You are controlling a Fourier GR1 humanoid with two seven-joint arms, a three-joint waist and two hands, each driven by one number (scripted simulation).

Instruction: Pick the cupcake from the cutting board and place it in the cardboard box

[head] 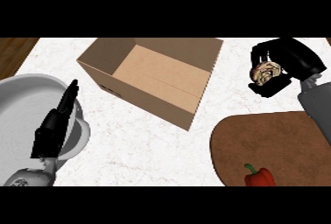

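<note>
- Across the white marbled tabletop (pixel 129 144), which fills most of the head view, everything I need is laid out; a strip of brown wooden floor (pixel 16 50) shows past its far left corner, and that is all of the room I can see.
- On my left stands a big pale grey basin (pixel 26 109), perhaps a sink; I cannot tell more than that.
- At the top middle sits the cardboard box (pixel 152 72), open upward and turned at an angle, its near wall tall.
- At the lower right lies the brown cutting board (pixel 271 144), with a red bell pepper (pixel 260 176) at its near edge.
- My left hand (pixel 55 127) rests over the basin's rim, fingers straight and together, holding nothing.
- My right hand (pixel 284 63) is up at the far right, beyond the board, fingers curled round the cupcake (pixel 265 72); its pale swirled top shows between them.
- So, as I judge it, the cupcake is off the board and in my grasp, well apart from the box, to its right.
- What could go wrong: the carry runs leftward toward the box's right wall, and if I travel too low my hand or the cupcake could strike that wall and shove the box.
- Releasing before I am over the opening would put the cupcake on the tabletop or on the box's rim instead.
- My fingers hide much of the cupcake, so I cannot tell how squarely it sits; it could tilt when let go.
</note>
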